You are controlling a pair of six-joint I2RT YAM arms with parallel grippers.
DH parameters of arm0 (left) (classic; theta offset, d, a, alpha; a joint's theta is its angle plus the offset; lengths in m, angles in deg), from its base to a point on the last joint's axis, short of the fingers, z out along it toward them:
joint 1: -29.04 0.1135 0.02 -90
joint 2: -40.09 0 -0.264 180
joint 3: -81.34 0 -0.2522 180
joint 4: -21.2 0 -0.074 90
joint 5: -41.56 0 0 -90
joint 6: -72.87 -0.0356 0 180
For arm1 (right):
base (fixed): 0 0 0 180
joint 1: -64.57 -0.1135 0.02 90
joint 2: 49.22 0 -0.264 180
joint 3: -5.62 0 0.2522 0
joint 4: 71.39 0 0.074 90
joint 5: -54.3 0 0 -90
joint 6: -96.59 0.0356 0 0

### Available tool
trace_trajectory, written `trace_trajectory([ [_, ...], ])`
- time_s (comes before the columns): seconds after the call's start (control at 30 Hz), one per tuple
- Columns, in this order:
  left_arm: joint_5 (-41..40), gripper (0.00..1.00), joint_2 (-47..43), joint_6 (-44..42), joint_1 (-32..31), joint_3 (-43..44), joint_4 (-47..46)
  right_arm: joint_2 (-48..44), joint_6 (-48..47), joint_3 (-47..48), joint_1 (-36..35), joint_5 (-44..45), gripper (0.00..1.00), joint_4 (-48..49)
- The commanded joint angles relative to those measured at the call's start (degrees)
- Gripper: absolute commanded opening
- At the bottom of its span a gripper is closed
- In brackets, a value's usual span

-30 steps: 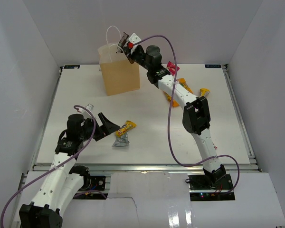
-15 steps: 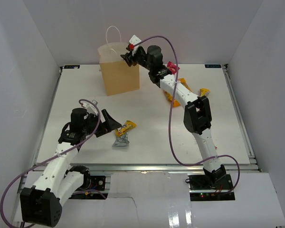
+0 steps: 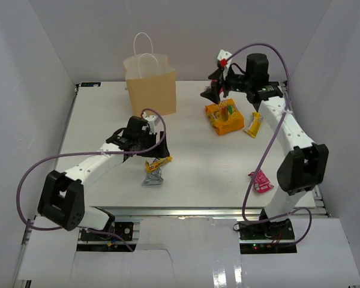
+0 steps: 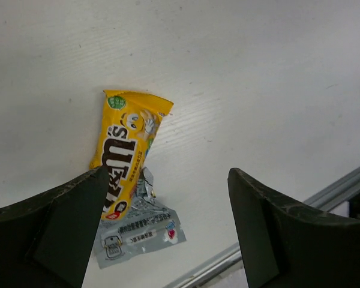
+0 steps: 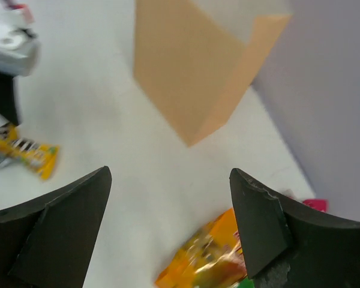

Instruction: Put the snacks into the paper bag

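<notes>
The tan paper bag (image 3: 150,85) stands upright at the back of the table, also seen in the right wrist view (image 5: 198,66). My left gripper (image 3: 158,150) hangs open just above a yellow packet (image 4: 125,150) that overlaps a silver wrapper (image 4: 138,233); nothing is between its fingers (image 4: 167,174). My right gripper (image 3: 213,90) is open and empty (image 5: 171,174), raised to the right of the bag, above the left end of the orange-yellow bag (image 3: 224,117). A small yellow packet (image 3: 254,124) and a pink packet (image 3: 261,180) lie on the right.
White walls enclose the table on three sides. The metal rail (image 4: 324,195) of the near table edge runs just past the silver wrapper. A bit of another pink wrapper (image 5: 315,205) shows beside the orange-yellow bag.
My right gripper swung right from over the bag's mouth and opened; the dark packet it held is gone from its jaws. My left arm reached forward over the yellow packet.
</notes>
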Motion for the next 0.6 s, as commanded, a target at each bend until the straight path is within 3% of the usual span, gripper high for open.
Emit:
trace_trajectory([
  [0.0, -9.9, 0.90, 5.2, -10.8, -3.9, 5.0, 3.5, -8.0, -10.3, -10.5, 0.7, -9.8, 0.86, -17.1],
  [0.17, -15.5, 0.86, 11.8, -16.7, -6.7, 7.5, 5.2, -22.3, -15.2, -28.1, 4.0, -10.4, 0.87, -21.7],
  [0.43, -22.8, 0.68, 18.8, -17.5, -11.8, 9.4, 6.9, -33.0, -12.8, -38.2, 9.3, -11.0, 0.87, -21.3],
  [0.57, -25.2, 0.45, 18.4, -16.1, -12.8, 10.9, 7.5, -34.6, -12.0, -38.9, 10.5, -11.6, 0.87, -21.4],
])
